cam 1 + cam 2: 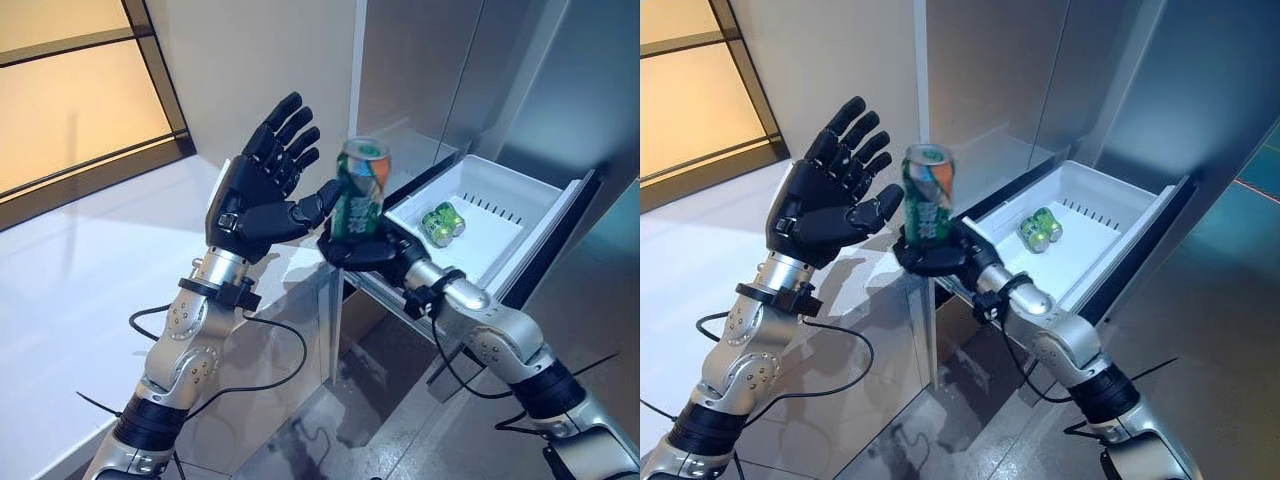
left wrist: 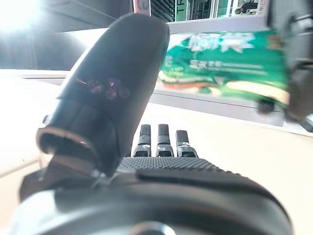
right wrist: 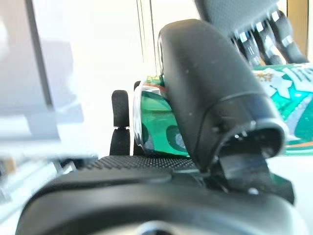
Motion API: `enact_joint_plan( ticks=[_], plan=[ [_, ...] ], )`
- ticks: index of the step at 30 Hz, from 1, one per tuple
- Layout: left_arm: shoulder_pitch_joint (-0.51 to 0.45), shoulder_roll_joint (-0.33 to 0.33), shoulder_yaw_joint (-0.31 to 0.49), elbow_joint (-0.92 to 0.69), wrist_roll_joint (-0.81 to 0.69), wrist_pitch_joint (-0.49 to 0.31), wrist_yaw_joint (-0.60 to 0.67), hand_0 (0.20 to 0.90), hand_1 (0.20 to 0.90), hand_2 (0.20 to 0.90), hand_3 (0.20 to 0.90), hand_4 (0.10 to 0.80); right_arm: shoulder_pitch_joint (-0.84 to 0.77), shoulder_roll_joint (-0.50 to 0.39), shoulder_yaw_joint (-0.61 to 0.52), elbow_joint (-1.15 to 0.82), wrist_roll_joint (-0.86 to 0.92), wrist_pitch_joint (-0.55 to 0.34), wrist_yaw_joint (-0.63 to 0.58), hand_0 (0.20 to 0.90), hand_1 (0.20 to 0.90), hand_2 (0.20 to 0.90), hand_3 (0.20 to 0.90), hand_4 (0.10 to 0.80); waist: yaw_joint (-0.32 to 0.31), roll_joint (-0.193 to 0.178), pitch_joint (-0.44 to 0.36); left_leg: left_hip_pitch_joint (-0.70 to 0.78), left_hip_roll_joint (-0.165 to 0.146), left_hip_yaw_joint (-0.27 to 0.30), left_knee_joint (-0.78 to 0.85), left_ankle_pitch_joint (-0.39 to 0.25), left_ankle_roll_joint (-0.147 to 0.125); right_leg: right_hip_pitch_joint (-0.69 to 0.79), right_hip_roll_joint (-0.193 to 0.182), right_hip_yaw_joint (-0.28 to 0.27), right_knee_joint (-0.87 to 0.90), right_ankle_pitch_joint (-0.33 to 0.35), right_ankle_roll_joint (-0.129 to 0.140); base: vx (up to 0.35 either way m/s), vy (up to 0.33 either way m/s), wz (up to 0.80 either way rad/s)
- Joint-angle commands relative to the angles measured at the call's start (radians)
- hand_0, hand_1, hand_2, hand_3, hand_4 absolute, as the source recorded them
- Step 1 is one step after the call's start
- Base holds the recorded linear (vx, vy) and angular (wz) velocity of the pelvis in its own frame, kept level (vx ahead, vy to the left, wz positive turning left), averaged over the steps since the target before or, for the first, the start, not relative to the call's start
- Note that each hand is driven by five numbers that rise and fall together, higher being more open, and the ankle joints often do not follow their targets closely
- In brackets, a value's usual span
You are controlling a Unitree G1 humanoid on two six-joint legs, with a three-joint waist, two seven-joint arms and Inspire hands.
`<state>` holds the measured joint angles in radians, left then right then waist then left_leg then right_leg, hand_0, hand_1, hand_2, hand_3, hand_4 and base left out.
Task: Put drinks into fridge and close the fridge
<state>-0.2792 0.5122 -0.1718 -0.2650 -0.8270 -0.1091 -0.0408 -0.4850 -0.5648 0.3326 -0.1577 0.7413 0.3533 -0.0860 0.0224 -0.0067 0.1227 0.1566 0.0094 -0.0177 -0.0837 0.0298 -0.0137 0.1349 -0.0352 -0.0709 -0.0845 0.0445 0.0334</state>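
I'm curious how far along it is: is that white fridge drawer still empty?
No: two green cans already lie in the white drawer, while the right hand holds a third can upright outside it.

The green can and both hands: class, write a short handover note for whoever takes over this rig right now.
Right hand: shut on the green can, held upright by its base, in front of the fridge.
Left hand: open, fingers spread, beside the can and holding nothing.
Fridge drawer: pulled out, two green cans lying inside.
Done: two drinks stowed.
Left: place the held can in the drawer, then close the fridge.
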Motion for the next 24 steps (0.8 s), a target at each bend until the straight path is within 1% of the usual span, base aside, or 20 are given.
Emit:
enact_joint_plan(
  ticks=[1, 5, 7, 11, 12, 13, 14, 16, 19, 21, 22, 24],
  plan=[
    [-0.059, 0.019, 0.041, -0.016, -0.013, -0.034, -0.066, 0.9, 0.9, 0.9, 0.9, 0.8, -0.13, -0.008, -0.182, -0.059, -0.051, -0.242, -0.036, 0.3, 0.3, 0.3, 0.2, 0.1, -0.013, -0.045, -0.106, 0.005, -0.04, 0.008, -0.004, -0.022, 0.035, 0.011, -0.012, 0.017, 0.006, 0.019, 0.014, 0.0, 0.0, 0.0],
    [-0.036, 0.028, 0.046, -0.007, -0.018, 0.004, -0.094, 0.9, 0.9, 0.9, 0.9, 0.8, -0.109, -0.035, -0.222, -0.027, -0.072, -0.26, -0.063, 0.3, 0.3, 0.3, 0.2, 0.1, -0.014, -0.045, -0.101, 0.006, -0.039, 0.01, -0.004, -0.025, 0.036, 0.011, -0.012, 0.017, 0.006, 0.02, 0.015, 0.0, 0.0, 0.0],
    [-0.015, 0.03, 0.043, 0.003, -0.029, 0.039, -0.123, 0.9, 0.9, 0.9, 0.9, 0.8, -0.093, -0.052, -0.247, 0.001, -0.077, -0.269, -0.07, 0.3, 0.3, 0.3, 0.2, 0.1, -0.015, -0.046, -0.098, 0.005, -0.039, 0.011, -0.004, -0.025, 0.037, 0.009, -0.012, 0.018, 0.006, 0.021, 0.016, 0.0, 0.0, 0.0],
    [0.029, 0.031, 0.02, 0.02, -0.041, 0.144, -0.227, 0.9, 0.9, 0.9, 0.9, 0.8, -0.085, -0.086, -0.28, 0.052, -0.076, -0.28, -0.103, 0.3, 0.3, 0.3, 0.2, 0.1, -0.013, -0.044, -0.089, 0.006, -0.038, 0.013, -0.004, -0.026, 0.038, 0.008, -0.013, 0.019, 0.007, 0.024, 0.017, 0.0, 0.0, 0.0],
    [0.034, 0.031, 0.016, 0.021, -0.039, 0.15, -0.238, 0.9, 0.9, 0.9, 0.9, 0.8, -0.083, -0.089, -0.282, 0.058, -0.077, -0.283, -0.104, 0.3, 0.3, 0.3, 0.2, 0.1, -0.013, -0.043, -0.088, 0.01, -0.037, 0.013, -0.004, -0.031, 0.038, 0.012, -0.012, 0.019, 0.006, 0.02, 0.017, 0.0, 0.0, 0.0],
    [0.059, 0.039, -0.006, 0.031, -0.032, 0.189, -0.297, 0.9, 0.9, 0.9, 0.9, 0.8, -0.093, -0.116, -0.293, 0.093, -0.06, -0.287, -0.112, 0.3, 0.3, 0.3, 0.2, 0.1, -0.01, -0.04, -0.082, 0.011, -0.037, 0.013, -0.004, -0.032, 0.038, 0.011, -0.013, 0.018, 0.006, 0.022, 0.018, 0.0, 0.0, 0.0],
    [0.071, 0.044, -0.021, 0.036, -0.051, 0.214, -0.32, 0.9, 0.9, 0.9, 0.9, 0.8, -0.102, -0.136, -0.296, 0.116, -0.056, -0.288, -0.117, 0.3, 0.3, 0.3, 0.2, 0.1, -0.008, -0.038, -0.079, 0.011, -0.037, 0.014, -0.004, -0.031, 0.038, 0.011, -0.013, 0.018, 0.006, 0.023, 0.018, 0.0, 0.0, 0.0],
    [0.082, 0.048, -0.034, 0.043, -0.056, 0.24, -0.346, 0.9, 0.9, 0.9, 0.9, 0.8, -0.115, -0.157, -0.295, 0.145, -0.046, -0.29, -0.126, 0.3, 0.3, 0.3, 0.2, 0.1, -0.006, -0.037, -0.076, 0.012, -0.037, 0.016, -0.004, -0.032, 0.037, 0.012, -0.013, 0.018, 0.005, 0.024, 0.019, 0.0, 0.0, 0.0],
    [0.116, 0.062, -0.082, 0.063, -0.09, 0.308, -0.397, 0.9, 0.9, 0.9, 0.9, 0.8, -0.169, -0.213, -0.274, 0.255, -0.034, -0.292, -0.138, 0.3, 0.3, 0.3, 0.2, 0.1, 0.004, -0.032, -0.071, 0.013, -0.036, 0.018, -0.004, -0.031, 0.036, 0.014, -0.014, 0.015, 0.005, 0.026, 0.02, 0.0, 0.0, 0.0],
    [0.128, 0.071, -0.107, 0.068, -0.113, 0.332, -0.411, 0.9, 0.9, 0.9, 0.9, 0.8, -0.192, -0.237, -0.265, 0.307, -0.035, -0.294, -0.133, 0.3, 0.3, 0.3, 0.2, 0.1, 0.007, -0.031, -0.07, 0.013, -0.037, 0.018, -0.004, -0.03, 0.036, 0.015, -0.015, 0.014, 0.005, 0.025, 0.021, 0.0, 0.0, 0.0],
    [0.142, 0.074, -0.131, 0.069, -0.115, 0.351, -0.429, 0.9, 0.9, 0.9, 0.9, 0.8, -0.214, -0.256, -0.252, 0.356, -0.021, -0.3, -0.124, 0.3, 0.3, 0.3, 0.2, 0.1, 0.01, -0.03, -0.069, 0.012, -0.037, 0.016, -0.004, -0.029, 0.036, 0.015, -0.015, 0.012, 0.006, 0.025, 0.022, 0.042, 0.004, 0.01],
    [0.169, 0.09, -0.204, 0.08, -0.108, 0.39, -0.456, 0.9, 0.9, 0.9, 0.9, 0.8, -0.281, -0.297, -0.209, 0.466, -0.028, -0.3, -0.103, 0.3, 0.3, 0.3, 0.2, 0.1, 0.019, -0.027, -0.063, 0.011, -0.037, 0.012, -0.004, -0.026, 0.035, 0.016, -0.016, 0.008, 0.008, 0.025, 0.024, 0.044, 0.003, 0.03]
  ],
)
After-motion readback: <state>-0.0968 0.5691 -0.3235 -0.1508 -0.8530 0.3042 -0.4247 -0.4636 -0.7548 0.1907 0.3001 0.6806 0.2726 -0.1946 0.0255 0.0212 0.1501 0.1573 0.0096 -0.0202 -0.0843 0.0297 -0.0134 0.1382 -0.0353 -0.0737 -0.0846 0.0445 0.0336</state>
